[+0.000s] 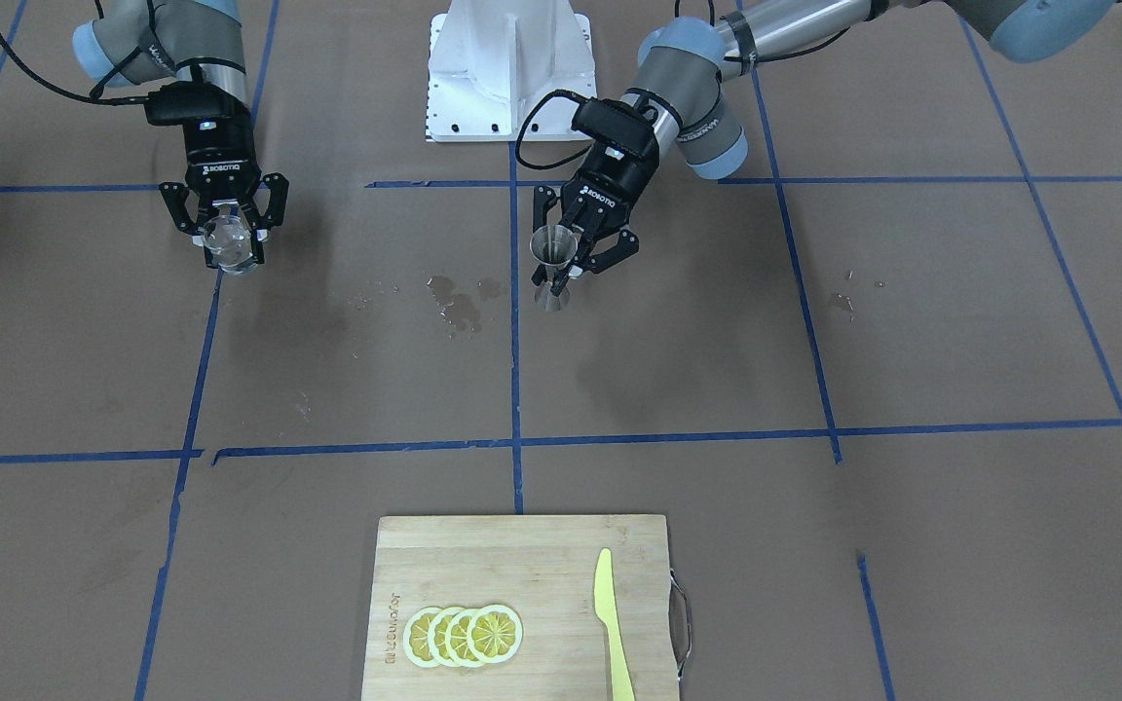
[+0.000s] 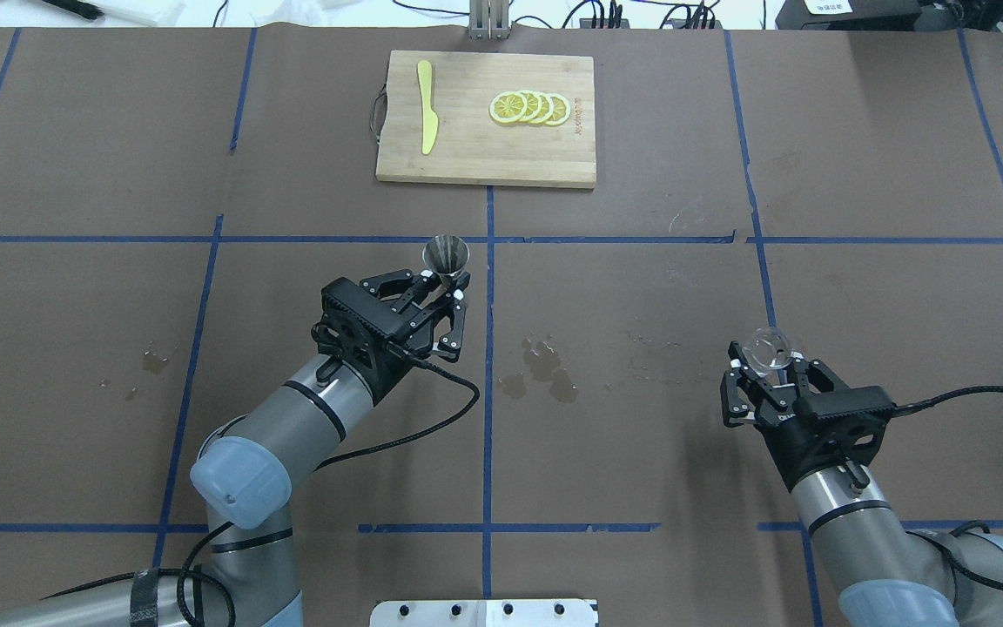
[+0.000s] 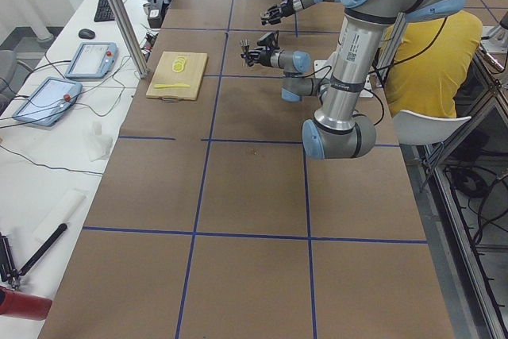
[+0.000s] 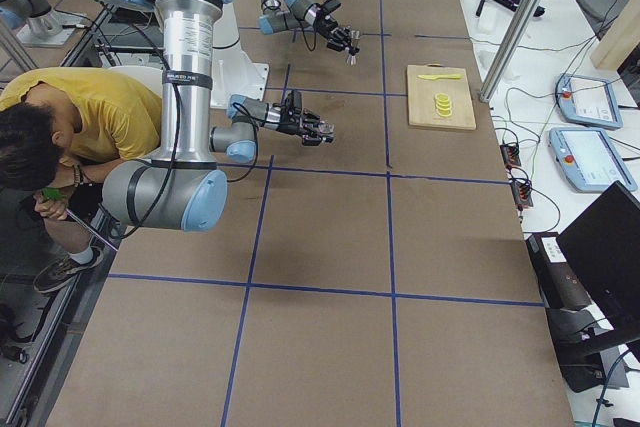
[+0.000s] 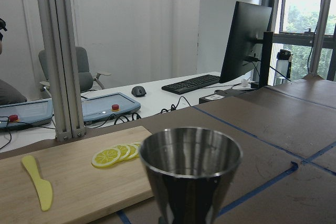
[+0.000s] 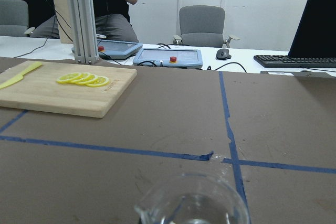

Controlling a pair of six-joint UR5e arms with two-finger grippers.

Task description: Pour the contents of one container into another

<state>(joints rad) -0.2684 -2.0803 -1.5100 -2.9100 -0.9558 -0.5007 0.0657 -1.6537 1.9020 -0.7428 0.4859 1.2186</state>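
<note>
The steel jigger [image 1: 553, 261] is upright near the table's middle, and my left gripper [image 1: 569, 265] is shut on its narrow waist. Seen from overhead, its open top cone [image 2: 447, 253] faces up just ahead of the left gripper [image 2: 442, 287]. It fills the bottom of the left wrist view [image 5: 190, 169] and looks empty inside. Its base is clear of the table. The clear glass cup [image 1: 228, 243] is upright in my right gripper [image 2: 769, 359], which is shut on it. Only the cup's rim [image 6: 193, 203] shows in the right wrist view. The two containers are far apart.
A wooden cutting board [image 2: 475, 161] lies at the far table edge with several lemon slices [image 2: 529, 107] and a yellow knife [image 2: 426, 117]. Wet spots [image 2: 545, 370] mark the brown paper between the arms. A person in a yellow shirt [image 4: 95, 112] sits behind the robot.
</note>
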